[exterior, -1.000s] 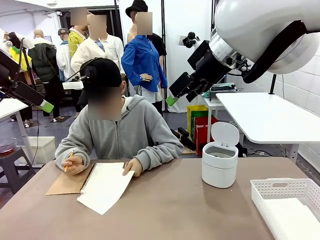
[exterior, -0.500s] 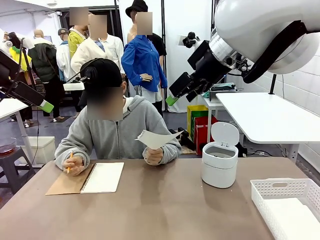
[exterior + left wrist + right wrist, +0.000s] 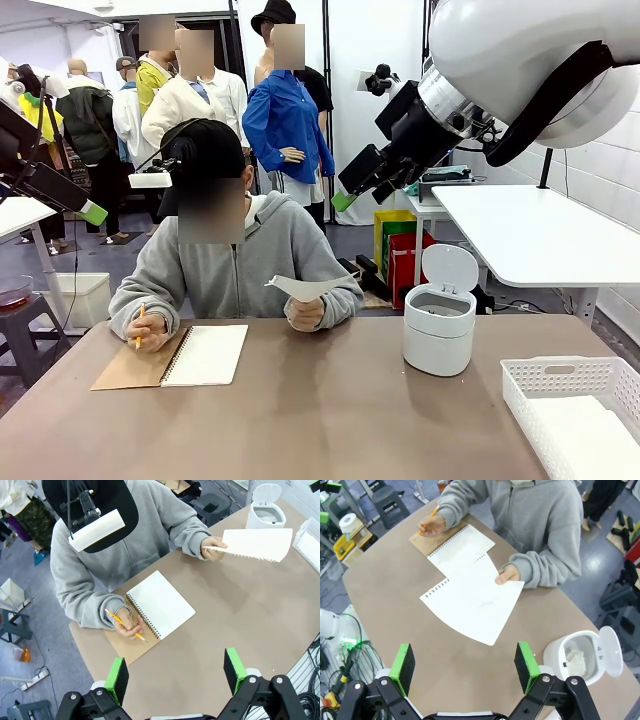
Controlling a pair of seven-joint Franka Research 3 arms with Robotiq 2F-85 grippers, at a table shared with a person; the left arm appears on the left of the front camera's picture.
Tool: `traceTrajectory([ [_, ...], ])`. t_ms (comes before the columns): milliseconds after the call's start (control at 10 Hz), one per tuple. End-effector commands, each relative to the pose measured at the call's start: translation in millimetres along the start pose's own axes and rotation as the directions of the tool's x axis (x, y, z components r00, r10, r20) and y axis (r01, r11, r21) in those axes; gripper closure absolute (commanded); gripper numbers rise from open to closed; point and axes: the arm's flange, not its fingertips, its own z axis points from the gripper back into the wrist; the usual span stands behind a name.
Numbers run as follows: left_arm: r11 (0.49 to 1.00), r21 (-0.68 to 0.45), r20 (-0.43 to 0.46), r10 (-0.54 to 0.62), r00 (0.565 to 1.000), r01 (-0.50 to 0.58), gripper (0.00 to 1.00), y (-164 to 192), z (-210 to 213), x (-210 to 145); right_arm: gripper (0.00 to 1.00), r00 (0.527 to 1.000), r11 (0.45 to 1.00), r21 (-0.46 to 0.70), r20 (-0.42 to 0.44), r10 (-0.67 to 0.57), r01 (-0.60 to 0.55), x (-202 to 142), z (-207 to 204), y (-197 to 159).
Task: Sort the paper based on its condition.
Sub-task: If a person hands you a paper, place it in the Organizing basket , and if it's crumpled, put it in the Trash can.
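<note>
While the arms wait high above the table, this is how things stand.

Paper: a smooth torn-out sheet point(image 3: 305, 287) is held up off the table in the person's hand point(image 3: 305, 312), perforated edge showing in the left wrist view; flat and uncrumpled, so I judge it is being offered to the robot as the "good" kind.

Other hand: it point(image 3: 131, 625) rests on the notebook's brown cover with a pencil point(image 3: 125, 625), steadying the notebook point(image 3: 206, 354), which lies open near the table's left edge.

Bin: a small white bin point(image 3: 439, 328) stands to the right with its lid up; something white and crumpled lies inside, seen from the right wrist, likely the place for wads.

Basket: a white basket point(image 3: 530, 377) sits at the near right corner, probably for flat sheets.

Left gripper point(image 3: 175, 672): jaws spread wide, holding nothing, looking down on the notebook.

Right gripper point(image 3: 464, 661): fully spread, empty, hanging over the offered sheet, well placed to come down for it.
</note>
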Motion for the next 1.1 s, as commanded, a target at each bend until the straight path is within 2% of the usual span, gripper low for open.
traceTrajectory([
  [0, 1.0, 0.001, 0.003, 0.0, 1.0, 0.0, 0.0, 0, 0, 0, 0.0, 1.0, 1.0, 0.002, 0.002, -0.008, 0.008, 0, 0, 0],
  [600, 1.0, 0.001, 0.003, 0.0, 1.0, 0.0, 0.0, 0, 0, 0, 0.0, 1.0, 1.0, 0.0, 0.0, 0.0, 0.0, 0, 0, 0],
  [800, 1.0, 0.001, 0.003, 0.0, 1.0, 0.0, 0.0, 0, 0, 0, 0.0, 0.985, 0.985, 0.047, -0.069, -0.161, 0.165, 2, -14, -28],
  [1000, 1.0, 0.001, 0.003, 0.0, 1.0, 0.0, 0.0, 0, 0, 0, 0.0, 0.925, 0.934, 0.019, -0.144, -0.351, 0.357, 7, -34, -58],
])
